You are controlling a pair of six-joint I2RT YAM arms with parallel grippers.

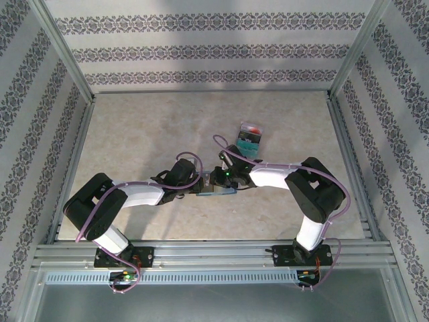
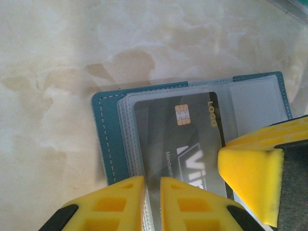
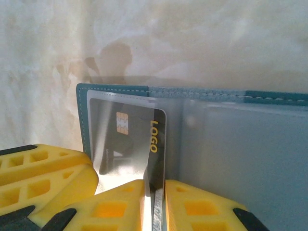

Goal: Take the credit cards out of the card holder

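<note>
Patterned walls [image 1: 201, 50] box in the pale marbled table [image 1: 134, 127], and from my overhead feed both arms reach in to meet near its middle. The holder [image 2: 103, 139] lies open and flat there, teal border outward, its clear pockets facing up. My left gripper [image 2: 152, 185] has its jaws pressed nearly together on the near edge of the holder's clear sleeves, pinning it in place as far as I can judge. My right gripper [image 3: 155, 190] comes in from the other side, its jaws closed to a thin slot with the edge of the dark card [image 2: 163, 139] caught between them. That card, with a gold chip and "LOGO" printed on it, sits mostly inside its pocket. A clear plastic box, red and teal inside, lies on the table just beyond the right arm, apart from the holder. What's left, by my reading, is drawing the dark card clear; the other sleeves look empty, though I can't be sure.
</note>
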